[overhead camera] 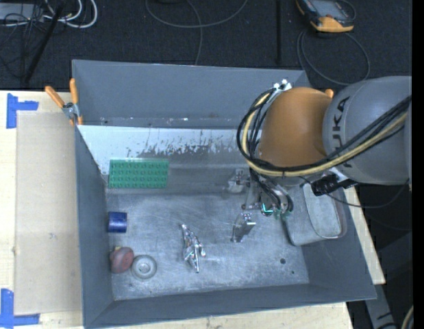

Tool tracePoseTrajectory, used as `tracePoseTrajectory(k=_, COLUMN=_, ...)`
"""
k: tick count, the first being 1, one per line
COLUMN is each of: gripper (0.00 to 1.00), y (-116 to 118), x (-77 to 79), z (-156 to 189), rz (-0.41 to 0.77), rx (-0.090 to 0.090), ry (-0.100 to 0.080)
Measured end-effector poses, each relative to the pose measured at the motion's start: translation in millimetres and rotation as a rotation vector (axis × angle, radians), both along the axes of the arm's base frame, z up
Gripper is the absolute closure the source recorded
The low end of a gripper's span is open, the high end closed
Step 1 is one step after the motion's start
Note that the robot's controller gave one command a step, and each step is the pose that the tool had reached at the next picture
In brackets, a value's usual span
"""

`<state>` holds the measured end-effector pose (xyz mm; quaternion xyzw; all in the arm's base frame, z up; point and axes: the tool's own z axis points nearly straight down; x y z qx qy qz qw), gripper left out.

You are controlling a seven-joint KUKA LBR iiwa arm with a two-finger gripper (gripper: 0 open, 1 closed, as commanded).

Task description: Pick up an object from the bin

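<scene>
Evidently the pick is at its approach step: the gripper (243, 229) hangs low in the bin (164, 94) over bare floor, with nothing seen in its grasp. Whether it is open or closed I cannot tell.

Nearest to it, to its left and a little below, lies a silver metal piece (192, 248), thin and pronged, well clear of the walls. Just to its right a grey flat pad (321, 214) leans by the side wall, partly under the arm. Far to its left sit a green studded plate (138, 173), a blue cylinder (117, 221), a reddish lump (121, 259) and a round silver cap (144, 266), the last two touching or nearly so.

No thing is chosen yet, as I judge it. The next move calls for a sideways shift to centre over one of them, most likely the metal piece. It then calls for a turn to straddle that piece's narrow width, and a descent to the floor before closing.
</scene>
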<state>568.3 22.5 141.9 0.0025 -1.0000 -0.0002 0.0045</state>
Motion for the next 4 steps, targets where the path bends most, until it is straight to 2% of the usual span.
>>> tracePoseTrajectory(k=1, gripper=0.00, y=59, x=-11.6, z=-71, rz=0.162, rx=-0.001, ry=-0.010)
tracePoseTrajectory(k=2, gripper=0.00, y=80, x=-36.0, z=-69, rz=0.302, rx=0.001, ry=-0.016)
tracePoseTrajectory(k=3, gripper=1.00, y=81, x=-35.5, z=-68, rz=0.299, rx=0.003, ry=-0.019)
tracePoseTrajectory(k=4, gripper=1.00, y=88, x=-27.0, z=74, rz=0.361, rx=0.002, ry=-0.018)
